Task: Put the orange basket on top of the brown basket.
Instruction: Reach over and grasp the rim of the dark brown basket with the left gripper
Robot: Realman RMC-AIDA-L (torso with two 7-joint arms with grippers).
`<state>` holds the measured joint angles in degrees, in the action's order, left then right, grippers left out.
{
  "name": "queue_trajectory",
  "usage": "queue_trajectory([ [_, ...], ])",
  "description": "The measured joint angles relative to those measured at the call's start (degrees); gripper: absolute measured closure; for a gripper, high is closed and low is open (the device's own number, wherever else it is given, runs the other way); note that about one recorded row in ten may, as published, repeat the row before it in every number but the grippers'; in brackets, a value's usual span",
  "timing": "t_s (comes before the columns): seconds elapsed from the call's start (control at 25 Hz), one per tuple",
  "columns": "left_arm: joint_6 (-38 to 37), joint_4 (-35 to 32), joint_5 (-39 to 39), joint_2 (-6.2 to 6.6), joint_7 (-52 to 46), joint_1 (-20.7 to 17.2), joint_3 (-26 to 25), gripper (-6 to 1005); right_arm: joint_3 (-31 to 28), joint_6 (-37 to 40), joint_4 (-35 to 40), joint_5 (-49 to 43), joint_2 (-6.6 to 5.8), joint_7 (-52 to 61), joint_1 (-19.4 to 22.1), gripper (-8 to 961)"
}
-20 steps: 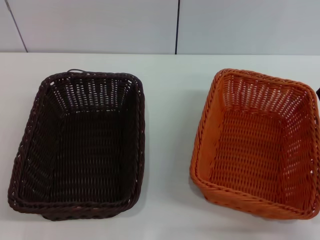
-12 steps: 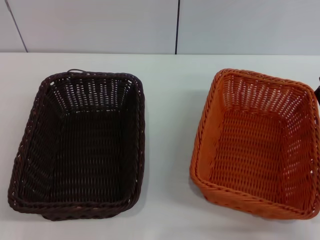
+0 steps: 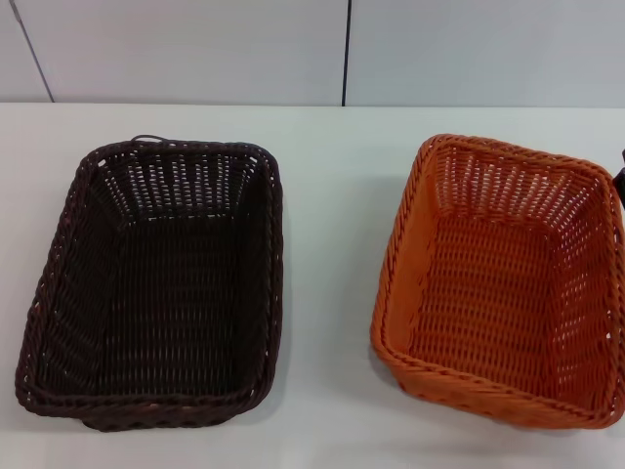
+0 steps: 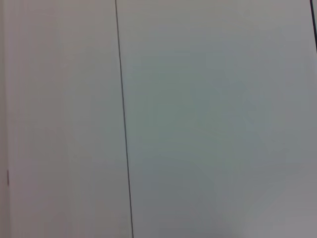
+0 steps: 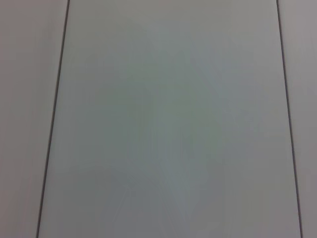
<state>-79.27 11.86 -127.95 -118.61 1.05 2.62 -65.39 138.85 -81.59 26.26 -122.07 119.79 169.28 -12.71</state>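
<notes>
The bright orange rectangular woven basket (image 3: 503,283) runs past the head view's right edge, its right rim cut off.

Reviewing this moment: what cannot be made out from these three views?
- Both tools: in no view; the wrist views show only a pale panelled wall.
- Orange basket: its right side is cut off by the head view's right edge; a dark sliver there is unidentifiable.
- Brown basket: its dark weave hides any detail of the floor, head view.

We saw even, bright light with no glare on the tabletop (image 3: 332,176). Soft shadows hugged the brown basket (image 3: 156,283) and orange basket (image 3: 498,283). Both wrist views looked hazy.
</notes>
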Motion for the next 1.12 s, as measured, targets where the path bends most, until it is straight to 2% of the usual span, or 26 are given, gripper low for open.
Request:
queue_trajectory([
  [1.12, -0.07, 0.00, -0.11, -0.12, -0.14, 0.18, 0.00, 208, 0.64, -0.07, 0.00, 0.00, 0.09, 0.00, 0.84, 177],
])
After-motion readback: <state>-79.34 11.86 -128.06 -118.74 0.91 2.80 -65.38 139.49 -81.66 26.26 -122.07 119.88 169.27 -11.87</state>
